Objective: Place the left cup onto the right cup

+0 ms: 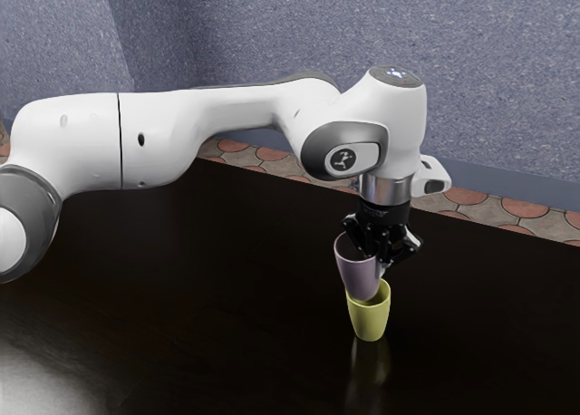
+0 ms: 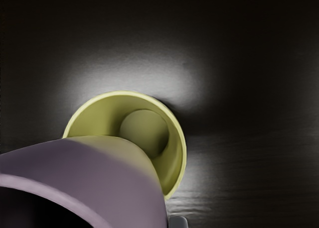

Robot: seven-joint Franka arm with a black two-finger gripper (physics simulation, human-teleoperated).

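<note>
Gripper [image 1: 381, 255] is pinching the purple cup [image 1: 355, 265] by its rim, the fingers sitting narrow on either side of the wall. The purple cup is hanging tilted, its base dipping into the mouth of the yellow-green cup [image 1: 370, 317]. The yellow-green cup is standing upright on the dark table [image 1: 181, 324], near the arm's far reach.

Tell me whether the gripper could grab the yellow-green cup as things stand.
Probably not. The gripper is shut on the purple cup at its rim, and that cup hangs tilted over the mouth of the yellow-green cup, so the way down looks blocked.
</note>
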